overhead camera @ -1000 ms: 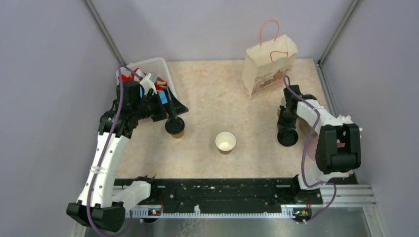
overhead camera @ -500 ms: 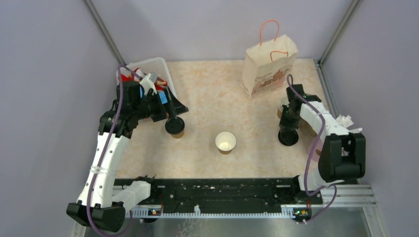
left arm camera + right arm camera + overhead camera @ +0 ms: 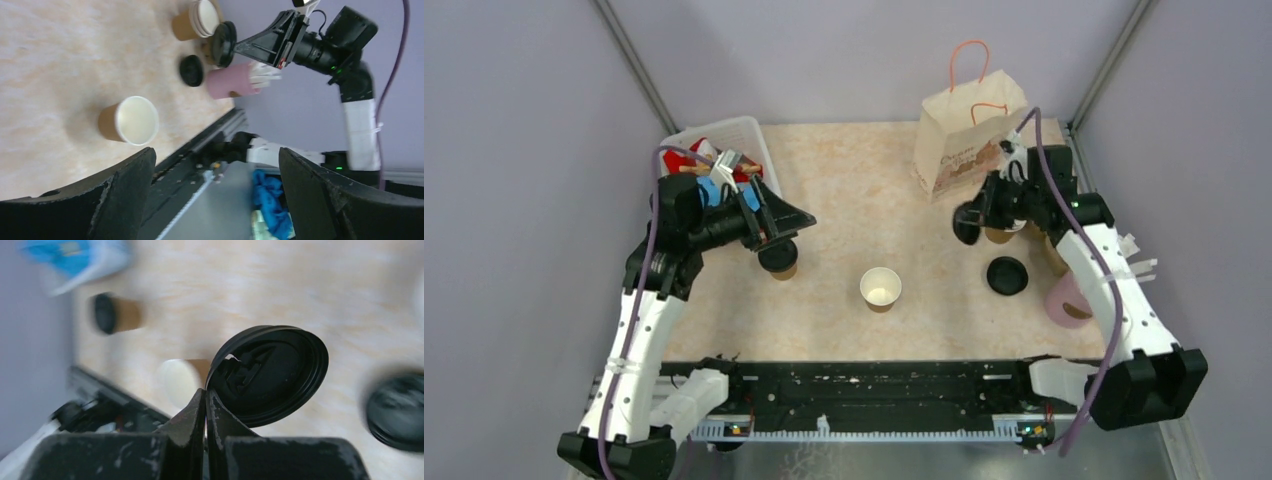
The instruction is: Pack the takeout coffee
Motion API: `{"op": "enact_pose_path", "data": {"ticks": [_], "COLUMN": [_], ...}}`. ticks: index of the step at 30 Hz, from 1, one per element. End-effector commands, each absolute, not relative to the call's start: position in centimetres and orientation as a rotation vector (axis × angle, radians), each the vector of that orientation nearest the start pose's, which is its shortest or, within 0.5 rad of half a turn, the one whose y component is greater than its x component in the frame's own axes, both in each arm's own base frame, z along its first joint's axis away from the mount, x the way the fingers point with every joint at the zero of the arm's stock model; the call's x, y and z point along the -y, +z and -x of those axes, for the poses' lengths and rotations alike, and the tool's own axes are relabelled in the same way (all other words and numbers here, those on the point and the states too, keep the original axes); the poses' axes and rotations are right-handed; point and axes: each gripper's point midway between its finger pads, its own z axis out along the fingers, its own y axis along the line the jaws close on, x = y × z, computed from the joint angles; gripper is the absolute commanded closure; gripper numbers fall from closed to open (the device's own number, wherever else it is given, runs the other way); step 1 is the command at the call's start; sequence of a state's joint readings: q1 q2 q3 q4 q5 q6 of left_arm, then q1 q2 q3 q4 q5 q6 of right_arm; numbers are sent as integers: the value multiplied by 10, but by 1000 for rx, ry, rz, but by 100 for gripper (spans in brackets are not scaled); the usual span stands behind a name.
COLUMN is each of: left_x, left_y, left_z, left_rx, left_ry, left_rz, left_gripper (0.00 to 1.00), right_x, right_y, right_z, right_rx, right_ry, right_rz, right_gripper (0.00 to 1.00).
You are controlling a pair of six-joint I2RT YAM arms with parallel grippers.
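The paper bag (image 3: 969, 140) stands upright at the far edge toward the right corner, mouth up, presumably so the drinks can go in from above. The white basket (image 3: 742, 135) of sundries fills the far left corner. The pink cup (image 3: 1064, 302) of white sticks sits close to the right edge, out of the working area. Of the coffee, the lidded cup (image 3: 777, 257) stands toward the left edge. The left gripper (image 3: 786, 228) hovers high above the table with fingers spread wide and nothing between them. The open cup (image 3: 880, 288) stands mid-bench, closer to the near edge, its cream inside showing and no top on it. The right gripper (image 3: 206, 392) is clenched on the rim of the black lid (image 3: 267, 375), which it carries on edge in the air in front of the bag. That lid is likely meant for the open cup, and a pinch at the rim leaves its underside free to seat. A spare lid (image 3: 1007, 275) lies flat toward the right edge, near the pink cup.
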State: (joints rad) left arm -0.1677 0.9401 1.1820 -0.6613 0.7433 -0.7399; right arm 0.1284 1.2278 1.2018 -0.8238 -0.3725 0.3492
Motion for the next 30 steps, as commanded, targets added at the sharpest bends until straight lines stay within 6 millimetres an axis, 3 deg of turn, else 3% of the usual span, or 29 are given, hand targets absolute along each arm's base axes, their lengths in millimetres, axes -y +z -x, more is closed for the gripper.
{"op": "enact_pose_path", "data": {"ticks": [1,5,9,12,21,24,30], "left_x": [199,201,200,195,181,179,185], "left_y": [394,413,421,419,402,402,405], "left_z": [-196,-190,-187,-187,-187,-187,-187], "left_rx": [-1910,-1822,-1778,-1773,-1727,-1756,-1748], "left_ry": [-1650,-1710,-1718,-1669,-1602,-1546,-1617], "left_rz": [36,45,53,110,257,248,216], "left_gripper": [2,2,2,2,2,2,2], "right_x": [-231,-295,-342,-365,-377,-377,-379], "right_y": [345,415,450,463,459,457,457], "right_z": [-243,-205,-182,-173,-177,-177,-177], "right_rx": [-2066,-1808,-1692,-1670,-1693,-1704,-1687], "right_ry": [1412,1834,2079,2183,2210,2202,2240], "right_rz": [234,238,251,284,264,259,258], "right_gripper": [100,100,100,100,100,100,100]}}
